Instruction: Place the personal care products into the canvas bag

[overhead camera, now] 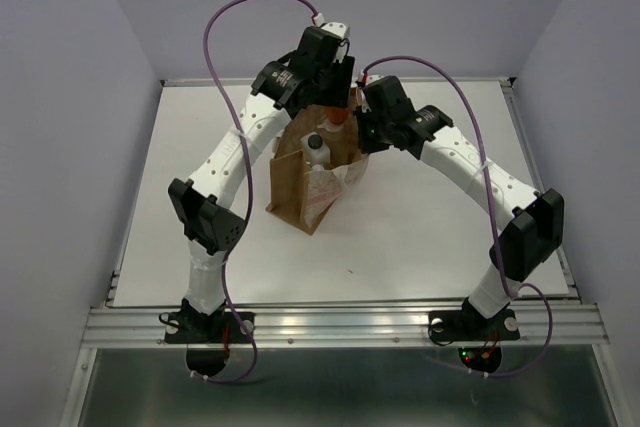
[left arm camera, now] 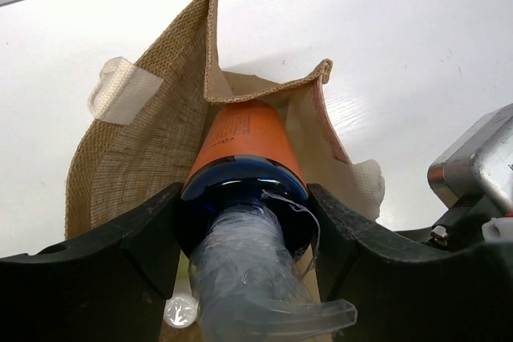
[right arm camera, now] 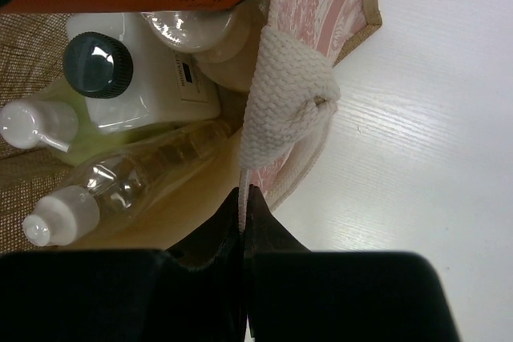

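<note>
White table, lilac walls — left gripper clamps orange bottle, right gripper pinches rim of canvas bag.

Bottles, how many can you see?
5. The orange bottle sits at the bag's mouth, in the left gripper. Inside lie the black-capped white bottle, the yellow-green bottle, the clear bottle and the beige bottle, half hidden under the orange one.

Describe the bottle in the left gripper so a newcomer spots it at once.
Find the tall brown canvas bag mid-table, between the two arms. At its open mouth the left gripper clamps the orange bottle by its cap, body pointing into the bag. It is the only orange one with a dark blue cap; the bottles inside are pale, with white or black caps.
</note>
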